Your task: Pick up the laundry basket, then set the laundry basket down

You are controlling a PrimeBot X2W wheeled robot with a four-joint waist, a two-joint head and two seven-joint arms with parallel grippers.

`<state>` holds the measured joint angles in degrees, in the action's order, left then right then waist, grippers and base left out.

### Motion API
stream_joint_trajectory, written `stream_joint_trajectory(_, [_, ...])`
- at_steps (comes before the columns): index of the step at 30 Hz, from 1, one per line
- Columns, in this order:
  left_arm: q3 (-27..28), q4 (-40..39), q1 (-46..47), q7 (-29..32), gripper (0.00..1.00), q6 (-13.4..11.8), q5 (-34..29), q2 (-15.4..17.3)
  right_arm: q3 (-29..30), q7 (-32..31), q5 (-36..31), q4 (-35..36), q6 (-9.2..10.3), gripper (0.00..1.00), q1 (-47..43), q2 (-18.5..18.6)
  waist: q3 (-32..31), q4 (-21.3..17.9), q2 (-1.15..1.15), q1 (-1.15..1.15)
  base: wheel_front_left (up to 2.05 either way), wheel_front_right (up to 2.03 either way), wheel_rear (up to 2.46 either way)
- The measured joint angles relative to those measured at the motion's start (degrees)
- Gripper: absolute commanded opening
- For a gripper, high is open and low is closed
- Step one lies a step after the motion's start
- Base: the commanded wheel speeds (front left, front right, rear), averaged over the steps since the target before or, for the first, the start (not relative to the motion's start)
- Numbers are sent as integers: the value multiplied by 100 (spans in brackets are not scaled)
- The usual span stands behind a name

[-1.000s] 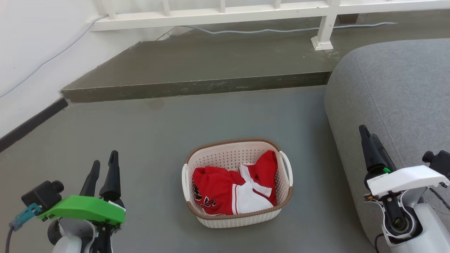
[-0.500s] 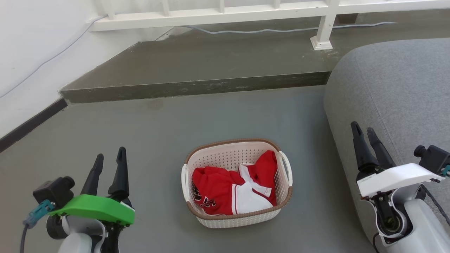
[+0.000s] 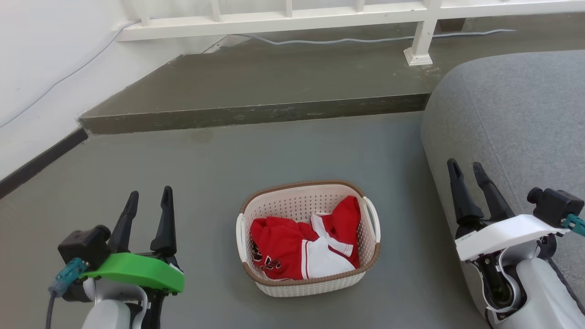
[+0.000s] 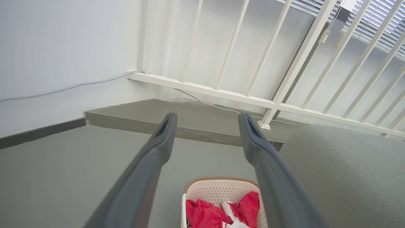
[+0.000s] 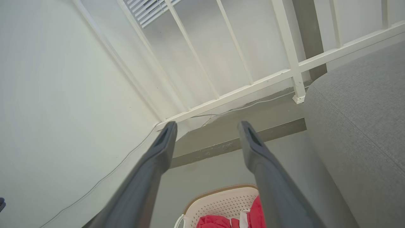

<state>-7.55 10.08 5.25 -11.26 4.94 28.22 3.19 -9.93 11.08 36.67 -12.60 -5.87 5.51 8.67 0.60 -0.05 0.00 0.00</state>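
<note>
Left gripper (image 3: 150,192): fingers spread, nothing between them; raised at lower left of the head view, tips pointing away from me.
Right gripper (image 3: 464,163): also parted and empty, in front of the grey sofa (image 3: 512,114).
Laundry basket (image 3: 292,205): on the grey floor (image 3: 205,160) between the two arms, holding a red-and-white garment (image 3: 283,246); not yet lifted.
Key relation: basket lay inboard of and below both grippers. Its left handle (image 3: 239,230) faced the left gripper, its right handle (image 3: 372,217) the right.
Long axis: I could not settle it; the head view foreshortens the basket.
Nearer arm: neither clearly; I judged this a two-arm approach, one handle each.
Change over the last second: both grippers had drifted inward toward the basket, and both pairs of fingers had stayed open. Basket unmoved.
</note>
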Motion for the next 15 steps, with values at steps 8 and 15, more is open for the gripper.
stream_joint_trajectory(8, [-41, -78, 3, -145, 100, 2, -575, -8, -114, 138, -531, -1, -2, 100, 20, 9, 2, 3, 0, 0, 0, 0, 0])
stream_joint_trajectory(15, [-112, -115, 4, -254, 100, 9, -1060, -11, -182, 261, -971, 1, -7, 100, 68, 20, -1, -8, 0, 0, 0, 0, 0])
